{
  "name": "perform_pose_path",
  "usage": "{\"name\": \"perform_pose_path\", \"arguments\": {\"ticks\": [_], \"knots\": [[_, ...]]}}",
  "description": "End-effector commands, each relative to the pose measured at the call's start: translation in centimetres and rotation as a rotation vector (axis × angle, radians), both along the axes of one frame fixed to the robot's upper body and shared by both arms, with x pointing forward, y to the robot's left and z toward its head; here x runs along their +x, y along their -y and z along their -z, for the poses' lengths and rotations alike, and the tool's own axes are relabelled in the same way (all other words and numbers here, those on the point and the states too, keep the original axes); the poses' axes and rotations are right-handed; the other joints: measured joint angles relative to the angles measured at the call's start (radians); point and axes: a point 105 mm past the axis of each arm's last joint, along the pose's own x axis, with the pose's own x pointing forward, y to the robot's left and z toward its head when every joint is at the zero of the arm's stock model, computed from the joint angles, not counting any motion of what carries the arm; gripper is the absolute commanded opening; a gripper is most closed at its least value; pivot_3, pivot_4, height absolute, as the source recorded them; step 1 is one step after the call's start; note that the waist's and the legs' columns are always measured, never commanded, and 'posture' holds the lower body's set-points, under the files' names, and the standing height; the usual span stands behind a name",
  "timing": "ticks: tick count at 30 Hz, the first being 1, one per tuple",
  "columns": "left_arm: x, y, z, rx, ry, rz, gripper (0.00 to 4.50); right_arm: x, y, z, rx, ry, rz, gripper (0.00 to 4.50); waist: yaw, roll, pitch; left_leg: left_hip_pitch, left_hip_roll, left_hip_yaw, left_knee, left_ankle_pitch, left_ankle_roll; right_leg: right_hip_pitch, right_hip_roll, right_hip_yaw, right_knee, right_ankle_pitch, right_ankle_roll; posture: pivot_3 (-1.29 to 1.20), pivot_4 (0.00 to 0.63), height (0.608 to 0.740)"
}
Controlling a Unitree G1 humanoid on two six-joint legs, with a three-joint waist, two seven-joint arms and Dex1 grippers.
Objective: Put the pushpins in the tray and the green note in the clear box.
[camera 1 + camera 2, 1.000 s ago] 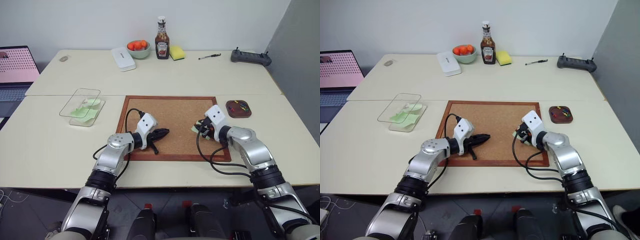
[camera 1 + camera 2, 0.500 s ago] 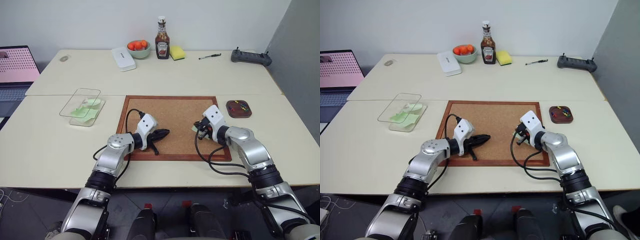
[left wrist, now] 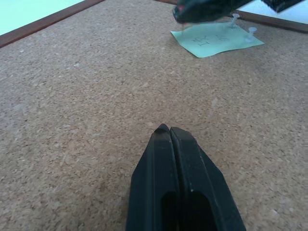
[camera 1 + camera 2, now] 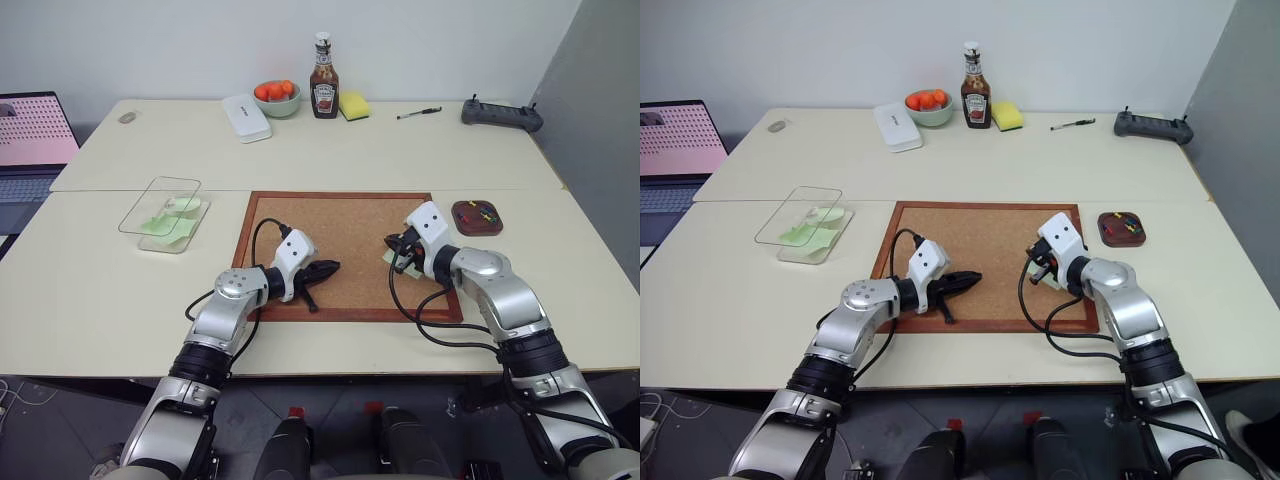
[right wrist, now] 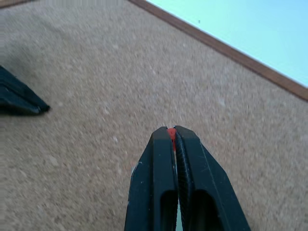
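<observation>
Red plastic shows between the closed fingertips of the right hand (image 5: 171,134), so it grips one of the pushpins (image 5: 170,133), a red one, above the cork board (image 4: 340,215). The left hand (image 3: 170,131) is shut on nothing and rests low over the cork. The green note (image 3: 216,40) lies on the board under the right hand, with two pale pins (image 3: 250,32) on it. The tray (image 4: 477,216) sits on the desk (image 4: 90,290) just beside the board's right edge, with coloured pins inside. The clear box (image 4: 166,212) is well apart on the left and holds green slips. I think the risk is the thin grip: the pin is tiny, so a quick swing toward the tray may let it slip out and roll off the desk.
</observation>
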Motion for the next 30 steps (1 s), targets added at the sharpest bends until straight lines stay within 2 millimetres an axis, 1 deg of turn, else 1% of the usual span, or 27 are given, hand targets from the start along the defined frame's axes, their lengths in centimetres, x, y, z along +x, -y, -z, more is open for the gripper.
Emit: {"name": "perform_pose_path", "arguments": {"ticks": [1,4,6,8,11,15,19,25,29,30], "knots": [[-0.7,0.1,1.2,0.033,-0.039,0.020,0.00,0.0,0.4,-2.8,0.056,0.066,0.006,0.05,0.000,0.000,0.000,0.000,0.000,0.000,0.000,0.000,0.000,0.000,0.000,0.000,0.000,0.000,0.000,0.00,0.150,0.740],[-0.8,0.1,1.2,0.032,-0.037,0.020,0.00,0.2,1.7,-3.6,0.056,0.083,0.041,0.05,0.000,0.000,0.000,0.000,0.000,0.000,0.000,0.000,0.000,0.000,0.000,0.000,0.000,0.000,0.000,0.00,0.150,0.740],[-0.8,0.1,1.2,0.030,-0.036,0.021,0.00,0.8,3.3,-4.2,0.041,0.108,0.098,0.05,0.000,0.000,0.000,0.000,0.000,0.000,0.000,0.000,0.000,0.000,0.000,0.000,0.000,0.000,0.000,0.00,0.150,0.740],[-0.9,0.1,1.2,0.031,-0.035,0.023,0.00,1.7,5.6,-4.6,-0.025,0.167,0.193,0.05,0.001,0.000,0.000,0.000,0.000,0.000,0.000,0.000,0.000,0.000,0.000,0.000,0.000,0.000,0.000,0.00,0.150,0.740],[-1.1,0.2,1.5,0.047,-0.033,0.032,0.00,2.7,8.3,-4.0,-0.197,0.238,0.278,0.05,0.001,0.000,0.000,0.000,0.000,0.001,0.000,0.000,0.000,0.000,0.000,0.000,0.000,0.000,0.000,0.00,0.150,0.740],[-1.2,0.2,1.6,0.054,-0.033,0.040,0.00,3.9,10.6,-3.1,-0.371,0.285,0.355,0.05,-0.002,0.001,0.000,0.000,0.000,0.001,0.000,0.000,0.000,0.000,0.000,0.001,0.000,0.000,0.000,0.00,0.150,0.740],[-1.2,0.3,1.6,0.057,-0.030,0.043,0.00,4.7,11.9,-2.3,-0.423,0.285,0.403,0.05,-0.001,0.001,-0.001,0.001,0.000,0.003,0.000,0.000,0.000,0.000,0.000,0.003,0.000,0.000,0.000,0.00,0.150,0.740],[-1.3,0.2,1.7,0.061,-0.029,0.044,0.00,5.9,12.9,-1.6,-0.471,0.289,0.455,0.05,-0.002,0.001,-0.001,0.001,0.000,0.004,0.000,0.000,0.000,0.000,0.000,0.004,0.000,0.001,0.001,0.00,0.150,0.740],[-1.3,0.3,1.7,0.060,-0.027,0.042,0.00,6.4,13.6,-1.2,-0.489,0.275,0.485,0.05,-0.001,0.001,-0.001,0.001,0.000,0.005,0.000,0.000,0.000,0.000,0.000,0.004,0.000,0.001,0.001,0.00,0.150,0.740],[-1.3,0.2,1.7,0.060,-0.026,0.041,0.00,6.4,13.8,-1.0,-0.493,0.272,0.489,0.26,-0.001,0.001,-0.001,0.001,0.000,0.005,0.000,0.000,0.000,0.000,0.000,0.004,0.000,0.001,0.001,0.00,0.150,0.740]]}}
